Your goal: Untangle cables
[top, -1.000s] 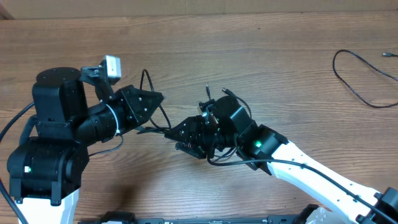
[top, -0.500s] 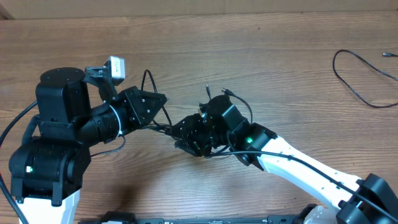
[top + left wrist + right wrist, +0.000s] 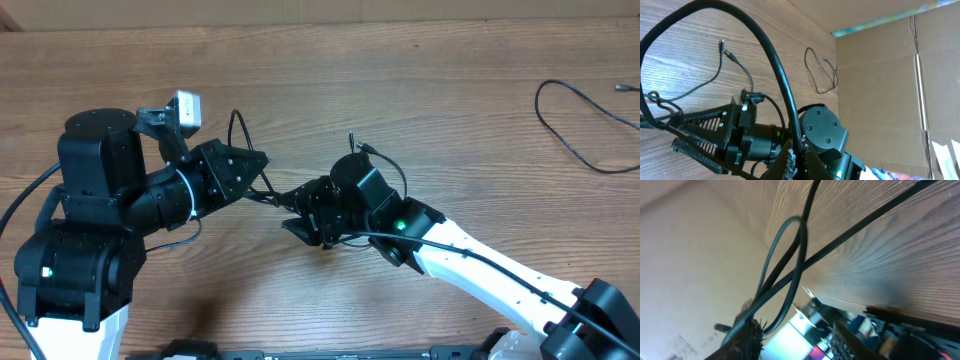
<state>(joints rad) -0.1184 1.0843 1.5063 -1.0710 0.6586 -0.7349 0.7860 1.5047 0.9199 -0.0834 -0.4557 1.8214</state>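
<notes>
Because the left tool (image 3: 258, 160) is clamped shut on one strand, the knotted cables (image 3: 840, 243) hang in slack loops between it and the right tool (image 3: 296, 208), whose jaws stand half apart astride the crossing, probably to tease a loop free; another cable (image 3: 575, 140) lies well beyond the right tool on the counter (image 3: 450, 90)

Soft, even light covers the worktop (image 3: 420, 90), but the cables (image 3: 801, 264) look blurry in the right wrist view.
</notes>
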